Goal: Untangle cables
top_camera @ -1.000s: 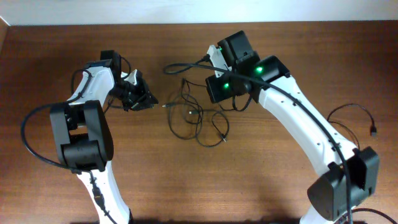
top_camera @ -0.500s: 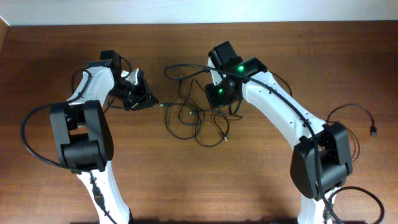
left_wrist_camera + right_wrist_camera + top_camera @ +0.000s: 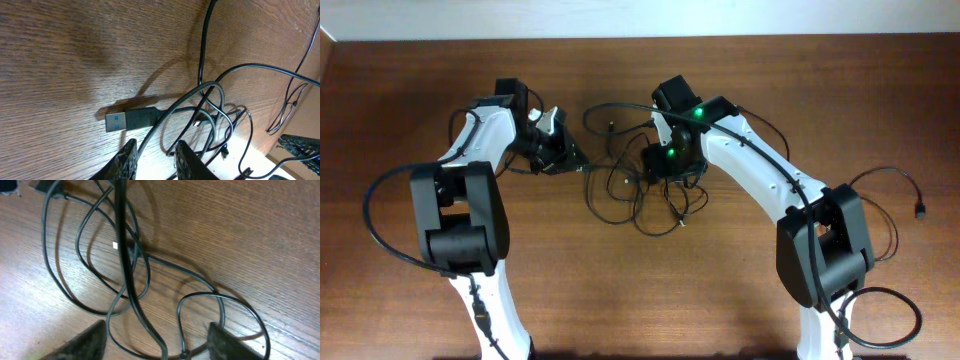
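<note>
Left wrist view, nearest first: the left gripper [image 3: 152, 156] showed its two fingertips [image 3: 125, 161] low in the frame with a narrow gap between them. A grey cord ran down into that gap, but we could not tell whether the jaws pinched it. Just beyond the tips a plug [image 3: 131, 120] lay flat on the table [image 3: 55, 55]. Its long axis ran nearly across the frame, its blue-tongued metal mouth pointed left, away from the tangle, and its cord trailed right. Past it the cables [image 3: 218, 88] crossed one another in several loops, and single strands ran on toward the top and right edges.

In the right wrist view, the right gripper [image 3: 157, 341] had its jaws wide apart with nothing between them. One thick, blurred cord crossed close to the lens from top to bottom. Behind it, thin loops lay on the wood, overlapping left of centre, with a rounder loop at lower right.

From overhead, the cables [image 3: 638, 190] lay on the table's far half, between the two grippers. The left gripper [image 3: 558, 158] was at the tangle's left edge and the right gripper [image 3: 665, 165] was over its right part. The tangle stretched further from far to near than from side to side. A silvery tip at its near end pointed toward the near edge, slightly right.
</note>
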`<state>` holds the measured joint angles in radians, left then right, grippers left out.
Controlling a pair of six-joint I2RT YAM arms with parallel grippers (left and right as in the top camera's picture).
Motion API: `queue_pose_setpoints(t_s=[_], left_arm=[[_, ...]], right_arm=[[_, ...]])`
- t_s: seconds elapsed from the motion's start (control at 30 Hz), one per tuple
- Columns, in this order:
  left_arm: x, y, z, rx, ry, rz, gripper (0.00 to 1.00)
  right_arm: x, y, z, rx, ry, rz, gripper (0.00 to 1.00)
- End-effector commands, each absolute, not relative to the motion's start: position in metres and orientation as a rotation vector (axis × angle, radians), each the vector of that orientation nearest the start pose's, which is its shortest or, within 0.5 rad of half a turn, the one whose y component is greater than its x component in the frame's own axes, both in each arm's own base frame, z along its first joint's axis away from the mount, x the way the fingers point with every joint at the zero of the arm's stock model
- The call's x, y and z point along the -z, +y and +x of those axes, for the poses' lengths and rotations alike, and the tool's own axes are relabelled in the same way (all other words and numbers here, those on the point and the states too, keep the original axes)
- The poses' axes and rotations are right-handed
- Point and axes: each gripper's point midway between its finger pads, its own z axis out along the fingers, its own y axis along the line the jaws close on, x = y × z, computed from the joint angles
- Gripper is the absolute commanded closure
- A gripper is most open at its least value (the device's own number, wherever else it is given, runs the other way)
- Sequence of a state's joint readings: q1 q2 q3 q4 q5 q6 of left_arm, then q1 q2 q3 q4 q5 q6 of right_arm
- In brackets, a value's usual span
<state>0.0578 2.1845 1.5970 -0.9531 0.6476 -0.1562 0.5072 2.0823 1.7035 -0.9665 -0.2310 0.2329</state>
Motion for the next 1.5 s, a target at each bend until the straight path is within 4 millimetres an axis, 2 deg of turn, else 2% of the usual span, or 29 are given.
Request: queue_pose_setpoints(t_s=[0.0, 0.07, 0.17, 0.2, 0.27, 0.33, 0.37, 0.47, 0.67, 0.73, 0.8, 0.9, 0.97, 1.07, 1.13, 1.2, 1.23, 1.27, 1.37, 1.47], left_arm=[[-0.03, -0.083, 0.421, 1.018, 2.964, -0.269, 0.73], [-0.03, -0.083, 0.421, 1.018, 2.964, -0.269, 0.73], [-0.03, -0.083, 0.421, 1.018, 2.964, -0.269, 0.73], [-0.03, -0.083, 0.421, 1.018, 2.964, -0.269, 0.73], [-0.03, -0.083, 0.421, 1.018, 2.964, -0.269, 0.73], [-0.03, -0.083, 0.422, 1.017, 2.961, -0.268, 0.72], [-0.03, -0.083, 0.422, 1.017, 2.958, -0.265, 0.72], [-0.03, -0.083, 0.422, 1.017, 2.958, -0.266, 0.72], [-0.03, -0.083, 0.422, 1.017, 2.958, -0.266, 0.72], [-0.03, -0.083, 0.423, 1.016, 2.957, -0.265, 0.72], [-0.03, -0.083, 0.423, 1.016, 2.957, -0.265, 0.72], [-0.03, -0.083, 0.423, 1.016, 2.957, -0.265, 0.72], [-0.03, -0.083, 0.423, 1.017, 2.957, -0.265, 0.72], [-0.03, -0.083, 0.423, 1.017, 2.957, -0.265, 0.72], [-0.03, -0.083, 0.423, 1.017, 2.957, -0.265, 0.72], [-0.03, -0.083, 0.423, 1.017, 2.957, -0.265, 0.72], [-0.03, -0.083, 0.423, 1.017, 2.957, -0.265, 0.72], [-0.03, -0.083, 0.423, 1.017, 2.957, -0.265, 0.72], [-0.03, -0.083, 0.423, 1.017, 2.957, -0.265, 0.72], [-0.03, -0.083, 0.423, 1.017, 2.957, -0.265, 0.72]], right_arm=[[-0.068, 0.248, 0.38, -0.398, 2.951, -0.439, 0.01], [-0.071, 0.252, 0.398, -0.391, 2.884, -0.384, 0.01], [-0.089, 0.278, 0.436, -0.487, 2.684, -0.382, 0.01], [-0.092, 0.286, 0.443, -0.516, 2.64, -0.391, 0.01], [-0.094, 0.3, 0.446, -0.575, 2.604, -0.416, 0.02], [-0.094, 0.329, 0.435, -0.759, 2.578, -0.495, 0.01], [-0.092, 0.337, 0.433, -0.795, 2.568, -0.517, 0.01], [-0.09, 0.35, 0.435, -0.81, 2.529, -0.546, 0.01], [-0.105, 0.366, 0.46, -0.84, 2.371, -0.554, 0.01], [-0.11, 0.366, 0.468, -0.824, 2.332, -0.541, 0.01], [-0.105, 0.367, 0.461, -0.838, 2.372, -0.533, 0.01], [-0.066, 0.352, 0.412, -0.777, 2.663, -0.506, 0.08], [-0.044, 0.321, 0.393, -0.591, 2.825, -0.467, 0.12], [-0.03, 0.272, 0.397, -0.238, 2.891, -0.391, 0.12], [-0.027, 0.255, 0.392, -0.185, 2.945, -0.364, 0.12], [-0.026, 0.257, 0.381, -0.229, 2.99, -0.357, 0.12], [-0.027, 0.268, 0.373, -0.334, 3.017, -0.373, 0.13], [-0.03, 0.281, 0.363, -0.472, 3.04, -0.389, 0.24], [-0.033, 0.29, 0.364, -0.545, 3.042, -0.326, 0.52], [-0.031, 0.289, 0.364, -0.533, 3.058, -0.252, 0.62]])
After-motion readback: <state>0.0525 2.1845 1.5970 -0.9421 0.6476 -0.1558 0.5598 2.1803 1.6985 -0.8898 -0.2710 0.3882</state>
